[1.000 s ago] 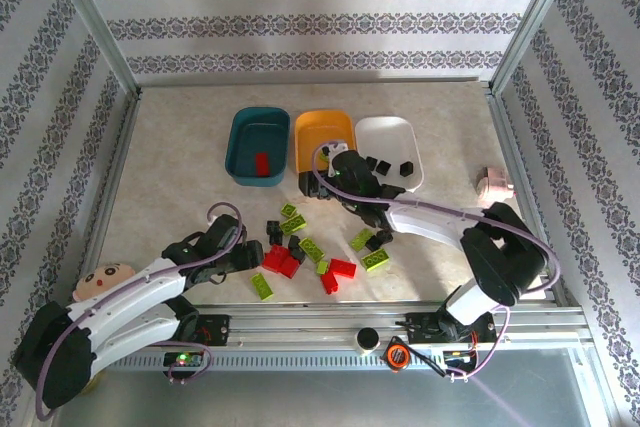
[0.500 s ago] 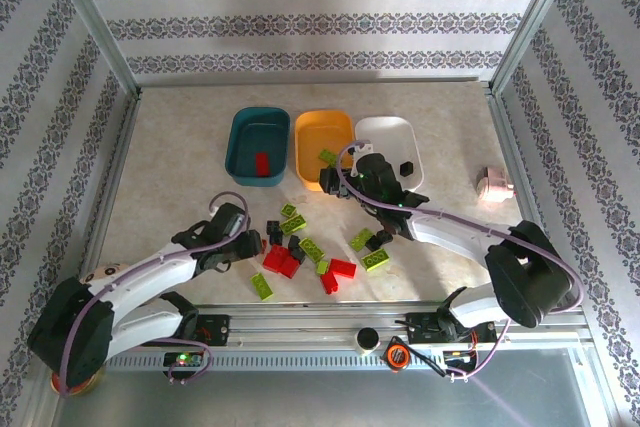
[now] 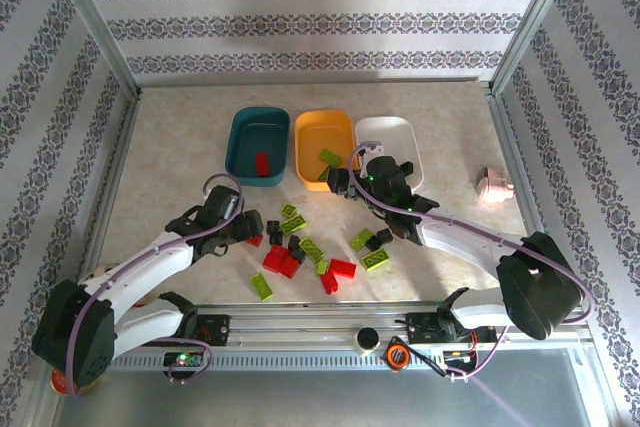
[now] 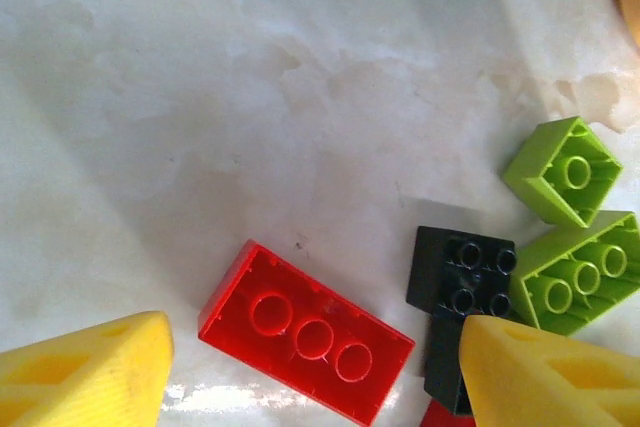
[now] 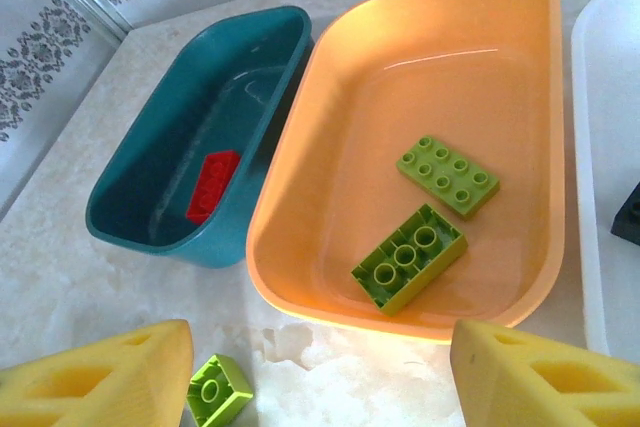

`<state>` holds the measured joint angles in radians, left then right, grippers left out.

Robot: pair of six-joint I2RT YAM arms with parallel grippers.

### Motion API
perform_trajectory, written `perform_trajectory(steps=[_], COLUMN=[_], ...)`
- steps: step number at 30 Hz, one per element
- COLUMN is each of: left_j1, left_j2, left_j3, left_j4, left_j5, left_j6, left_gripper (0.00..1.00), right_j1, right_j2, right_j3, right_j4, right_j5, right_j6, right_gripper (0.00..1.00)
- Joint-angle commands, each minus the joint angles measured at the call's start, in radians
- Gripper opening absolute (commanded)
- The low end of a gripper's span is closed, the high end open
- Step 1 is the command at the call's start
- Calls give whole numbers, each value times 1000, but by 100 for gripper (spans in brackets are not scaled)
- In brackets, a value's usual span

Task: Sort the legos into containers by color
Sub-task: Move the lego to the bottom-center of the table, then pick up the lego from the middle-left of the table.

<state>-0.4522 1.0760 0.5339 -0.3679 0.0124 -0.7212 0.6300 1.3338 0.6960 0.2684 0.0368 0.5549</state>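
A pale marbled counter (image 3: 180, 147) is walled by striped floral wallpaper (image 3: 300, 17). The left end effector (image 4: 315, 342) gapes wide and empty, straddling a red studded plastic brick (image 4: 305, 339) lying on the counter. The right end effector (image 5: 320, 339) gapes empty before the orange-yellow plastic tray (image 5: 300, 197), where two lime bricks (image 5: 408, 256) lie.

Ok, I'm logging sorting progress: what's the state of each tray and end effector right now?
Teal tray: holds one red brick.
Orange tray: holds two lime bricks.
White tray: at least one black brick inside.
Left end effector: open, empty, above a loose red brick on the table.
Right end effector: open, empty, before the orange tray.
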Motion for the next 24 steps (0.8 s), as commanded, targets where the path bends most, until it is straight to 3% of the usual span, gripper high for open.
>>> perform_trajectory(steps=[1,6,10,16,24], left_j1=[-20,-47,-109,-114,-114], left_j2=[-9,-17,-41,14,152], left_j3=[-37,-59,-24,16,76], left_j4=[-41,23,32,-77,-16], left_j5=[36,55,-62,-136,-141], left_j6=[-85,-288,-431,-601,-658], left_gripper=[78,79,80,79,80], right_j1=[-15,-23,-37,-57,-82], right_j2=[-21,-39,-56,-79,-118], right_j3=[-21,-32,-44,-60,-81], right_j4=[28,31,32,35,43], right_j5=[5,7,10,11,7], right_j6=[23,24,25,31,43], right_gripper=[69,69,69,69,69])
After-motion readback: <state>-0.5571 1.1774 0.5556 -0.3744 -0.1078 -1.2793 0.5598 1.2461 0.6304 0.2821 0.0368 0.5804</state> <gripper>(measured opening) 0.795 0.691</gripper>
